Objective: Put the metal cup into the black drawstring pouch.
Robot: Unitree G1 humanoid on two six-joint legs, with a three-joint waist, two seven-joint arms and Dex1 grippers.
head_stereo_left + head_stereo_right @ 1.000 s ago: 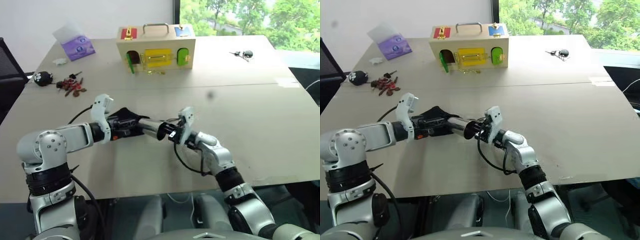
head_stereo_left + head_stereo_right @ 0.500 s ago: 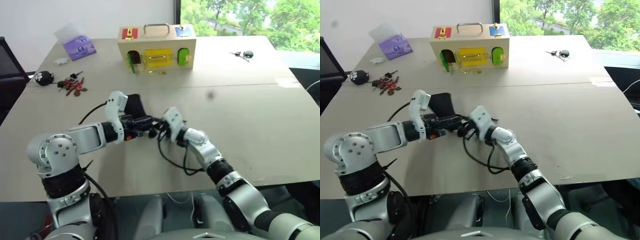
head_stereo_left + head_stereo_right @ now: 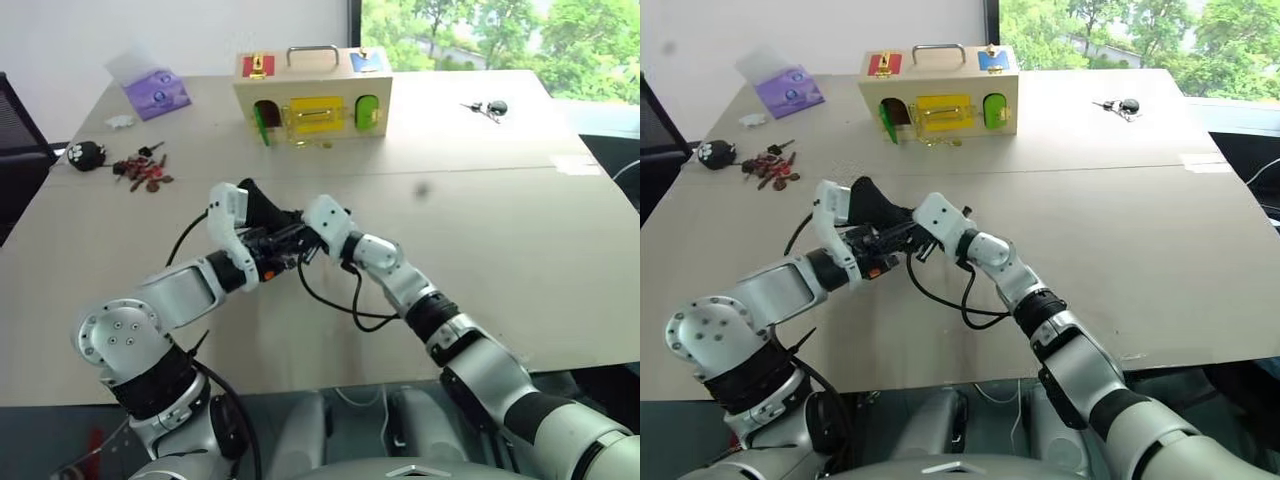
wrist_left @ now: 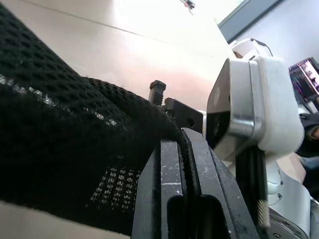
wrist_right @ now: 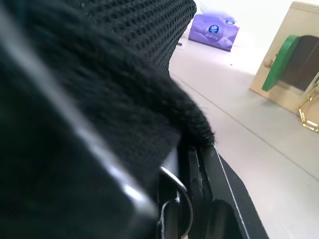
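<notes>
We see black drawstring pouch (image 3: 262, 207) lifted above table (image 3: 520, 230), nearer us than wooden box (image 3: 312, 96); left gripper (image 3: 290, 243) clamped on its mesh edge; right gripper (image 3: 300, 250) closed, seemingly pinching pouch too; metal cup hidden, perhaps inside.
</notes>
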